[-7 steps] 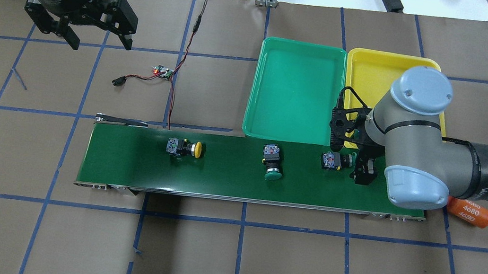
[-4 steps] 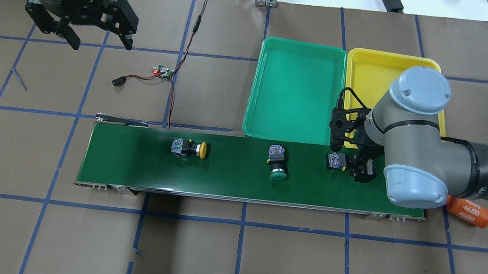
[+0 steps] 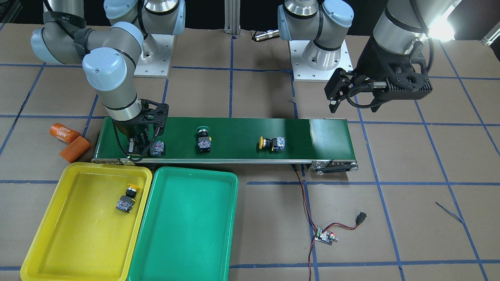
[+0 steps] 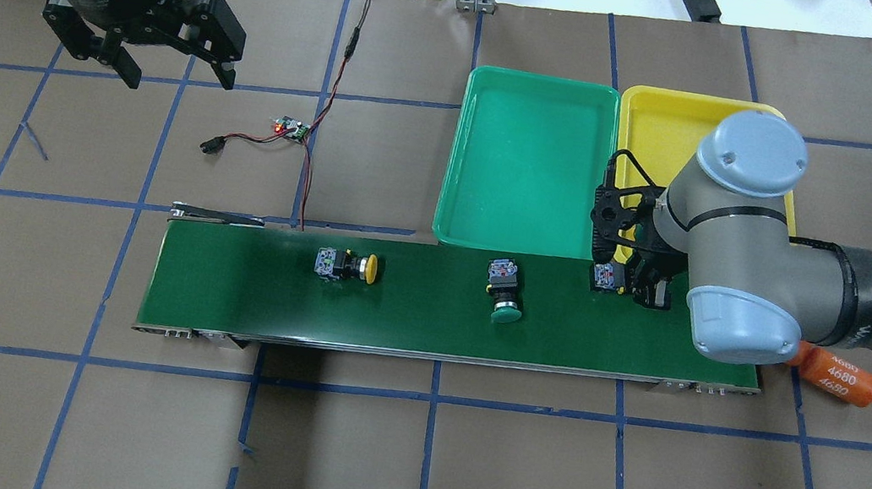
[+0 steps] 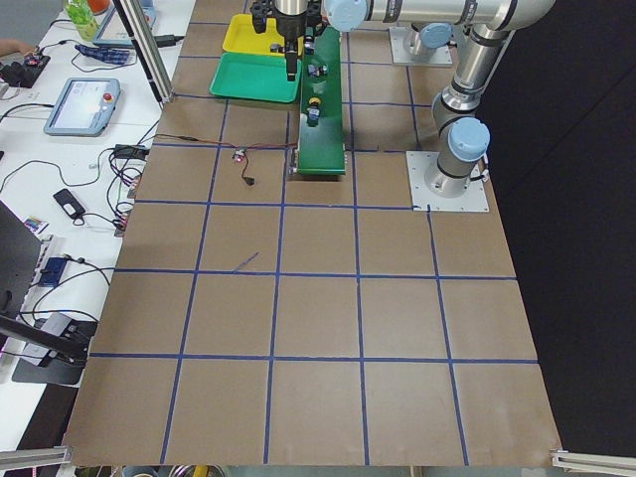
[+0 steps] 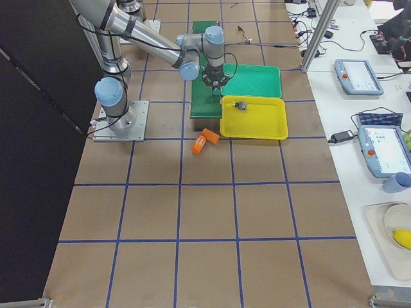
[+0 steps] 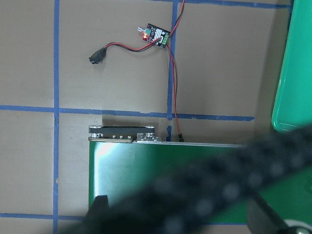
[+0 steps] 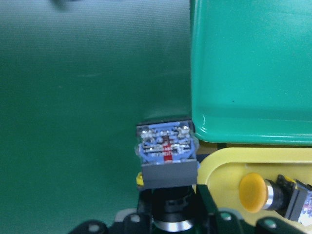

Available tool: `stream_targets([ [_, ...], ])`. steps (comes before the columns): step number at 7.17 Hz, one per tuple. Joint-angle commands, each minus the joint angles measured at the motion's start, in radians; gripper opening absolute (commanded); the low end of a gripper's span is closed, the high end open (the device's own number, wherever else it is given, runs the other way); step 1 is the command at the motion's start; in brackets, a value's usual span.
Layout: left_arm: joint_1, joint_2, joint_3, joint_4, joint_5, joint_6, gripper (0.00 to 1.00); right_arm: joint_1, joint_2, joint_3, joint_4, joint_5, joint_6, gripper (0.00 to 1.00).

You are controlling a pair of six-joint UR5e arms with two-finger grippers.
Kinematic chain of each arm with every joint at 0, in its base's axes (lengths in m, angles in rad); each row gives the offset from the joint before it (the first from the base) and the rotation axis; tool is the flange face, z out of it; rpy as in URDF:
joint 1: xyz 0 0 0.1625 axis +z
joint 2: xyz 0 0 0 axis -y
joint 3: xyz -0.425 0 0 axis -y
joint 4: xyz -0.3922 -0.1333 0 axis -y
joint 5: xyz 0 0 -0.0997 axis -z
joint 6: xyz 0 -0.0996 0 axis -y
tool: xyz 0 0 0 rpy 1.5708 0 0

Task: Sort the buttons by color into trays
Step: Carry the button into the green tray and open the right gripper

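Note:
My right gripper (image 4: 628,283) (image 8: 168,197) is shut on a button (image 4: 609,277) (image 8: 165,156) by its cap end, at the belt's right end beside the tray rims. Its blue-grey base sticks out and its cap is hidden. A yellow-capped button (image 4: 347,266) (image 3: 271,143) and a green-capped button (image 4: 504,292) (image 3: 202,139) lie on the belt. Another yellow button (image 3: 127,199) (image 8: 258,192) lies in the yellow tray (image 4: 658,122) (image 3: 50,238). The green tray (image 4: 528,164) (image 3: 187,234) holds nothing. My left gripper (image 4: 174,71) (image 3: 353,103) hangs open far to the left, above the table.
The long dark-green conveyor belt (image 4: 407,326) runs across the middle, with the trays just behind its right half. Two orange cylinders (image 4: 840,374) (image 3: 64,134) lie off its right end. A small circuit board with red-black wires (image 4: 292,129) (image 3: 324,236) sits behind its left end.
The two loose buttons have drifted right along the belt. My right gripper has barely moved, but has closed on the third button. The left arm has not moved.

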Motion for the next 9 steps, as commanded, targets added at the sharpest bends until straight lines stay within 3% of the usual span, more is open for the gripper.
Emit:
stream_targets([
  [1,0.0,0.0,0.0,0.0,0.0,0.0,1.0,0.003,0.01,-0.07,-0.002,0.005,0.011,0.18],
  [4,0.0,0.0,0.0,0.0,0.0,0.0,1.0,0.088,0.174,-0.314,0.016,-0.016,0.021,0.23],
  [5,0.0,0.0,0.0,0.0,0.0,0.0,1.0,0.124,0.238,-0.374,0.038,-0.068,0.018,0.4],
  [6,0.0,0.0,0.0,0.0,0.0,0.0,1.0,0.126,0.274,-0.385,0.038,-0.065,0.018,0.91],
  [7,0.0,0.0,0.0,0.0,0.0,0.0,1.0,0.127,0.277,-0.379,0.038,-0.058,0.019,1.0],
  [9,0.0,0.003,0.0,0.0,-0.001,0.0,1.0,0.113,0.271,-0.37,0.039,-0.044,0.022,1.0],
])
